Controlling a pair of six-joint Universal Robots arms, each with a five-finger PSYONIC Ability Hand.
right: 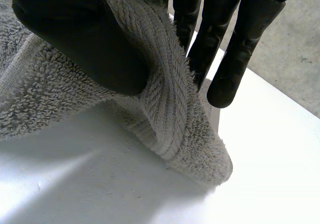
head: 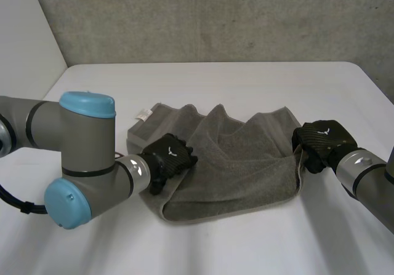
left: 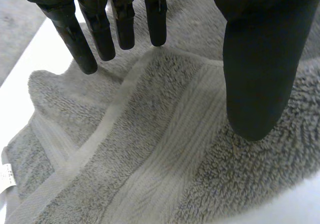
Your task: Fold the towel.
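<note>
The towel (head: pixel 240 164) lies bunched in the middle of the white table (head: pixel 246 78), its far edge rumpled and its near edge rolled under; a small label (head: pixel 144 114) shows at the far left corner. The left hand (head: pixel 169 158) rests on the left part of the towel with fingers (left: pixel 85 38) straight and spread from the thumb, holding nothing; whether the fingertips press the cloth or hover just above it is not clear from the wrist view. The right hand (head: pixel 320 143) is at the right edge; its thumb (right: pixel 85 38) and fingers pinch the hem (right: pixel 170 108), lifting that edge off the table. Step in hand: securing both sides before a fold, judged early in the task. Next move: close the left hand on its edge; raise both sides together; carry the cloth over evenly so no crease is trapped.
</note>
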